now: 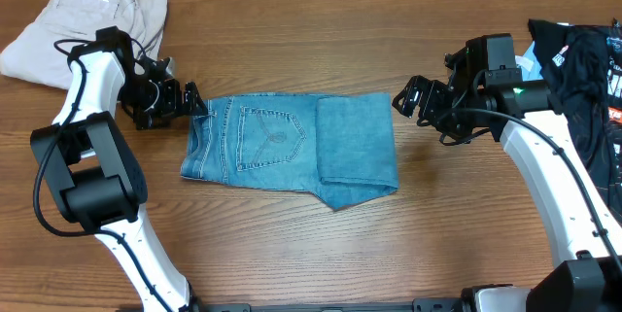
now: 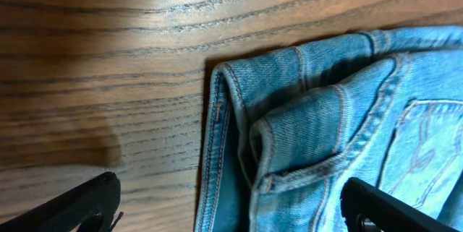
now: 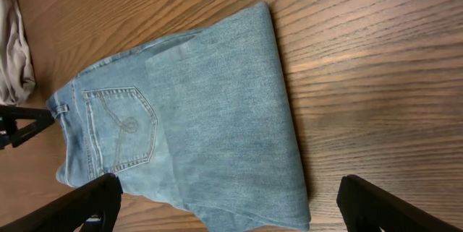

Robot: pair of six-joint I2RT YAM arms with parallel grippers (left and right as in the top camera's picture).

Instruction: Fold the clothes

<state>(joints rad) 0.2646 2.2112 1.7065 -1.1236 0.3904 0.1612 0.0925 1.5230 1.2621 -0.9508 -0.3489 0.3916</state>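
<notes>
Jeans [image 1: 292, 147]: one pair, light denim, folded into a flat bundle mid-worktop [image 1: 292, 263], between the arms. Long axis left-right; waistband toward left fingers [image 2: 76, 204], folded legs toward right fingers [image 3: 79, 204]. Likely soft, fairly heavy, non-slip; best taken at waistband corners or fold edge. Both sets of fingers wide, empty.

Table [image 1: 292, 249] carries folded jeans [image 1: 282, 142], khaki trousers [image 1: 78, 25].
</notes>
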